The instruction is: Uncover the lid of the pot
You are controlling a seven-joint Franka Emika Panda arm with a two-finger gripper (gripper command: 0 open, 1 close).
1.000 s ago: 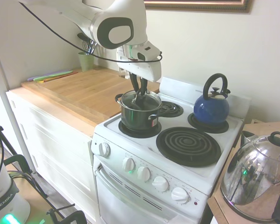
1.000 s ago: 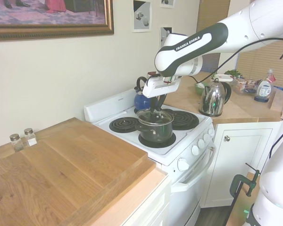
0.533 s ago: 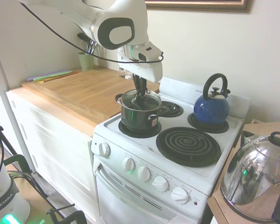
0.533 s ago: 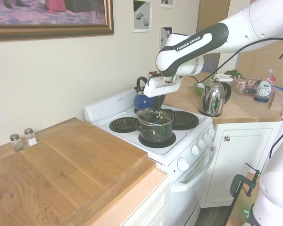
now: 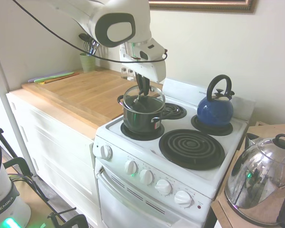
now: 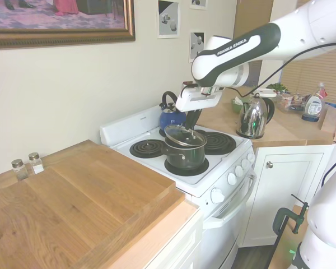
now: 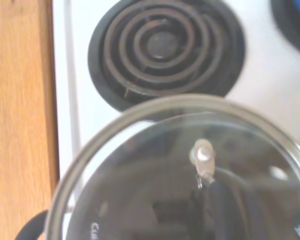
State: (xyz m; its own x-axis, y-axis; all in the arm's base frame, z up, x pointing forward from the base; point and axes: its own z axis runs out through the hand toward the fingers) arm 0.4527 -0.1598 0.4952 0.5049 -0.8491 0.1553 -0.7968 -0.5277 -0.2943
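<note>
Gripping the lid (image 5: pixel 143 97), the pincer (image 5: pixel 143 93), tilted above the pot (image 5: pixel 141 118).

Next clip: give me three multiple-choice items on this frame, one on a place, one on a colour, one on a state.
1. Where does the pot stand?
A. front-left burner
B. wooden counter
C. oven door

2. What colour is the kettle on the back burner?
A. red
B. blue
C. green

3. How is the lid?
A. flat on the pot
B. on the counter
C. lifted and tilted in the pincer

Answers: 1 A, it sits on the stove's coil by the counter. 2 B, its body is blue. 3 C, one edge stands clear above the rim.
</note>
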